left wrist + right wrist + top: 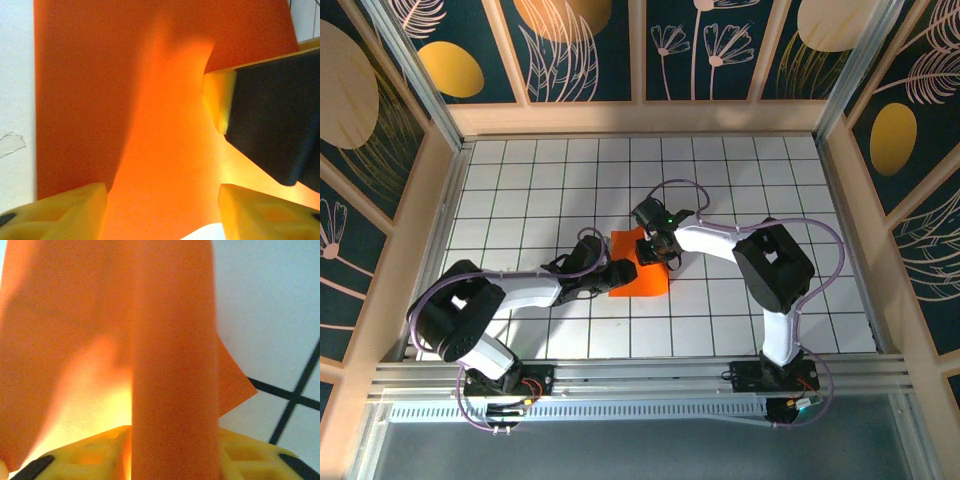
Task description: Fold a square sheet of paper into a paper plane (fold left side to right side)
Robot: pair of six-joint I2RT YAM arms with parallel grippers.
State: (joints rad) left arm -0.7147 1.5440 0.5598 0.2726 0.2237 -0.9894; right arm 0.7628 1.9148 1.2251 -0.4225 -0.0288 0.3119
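One orange square sheet of paper [642, 280] lies near the middle of the table [520, 190], partly lifted. The left gripper [618, 271] sits at its left edge, jaws parted; the right gripper [665, 254] straddles its far edge, grip unclear.

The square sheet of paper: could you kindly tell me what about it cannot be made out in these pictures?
Top external: the left pincer and right pincer cover the middle of the square sheet of paper.
Right wrist: the draped sheet hides where the right pincer's jaws meet, so its grip is unclear.
Left wrist: the frame's top edge cuts off the sheet.
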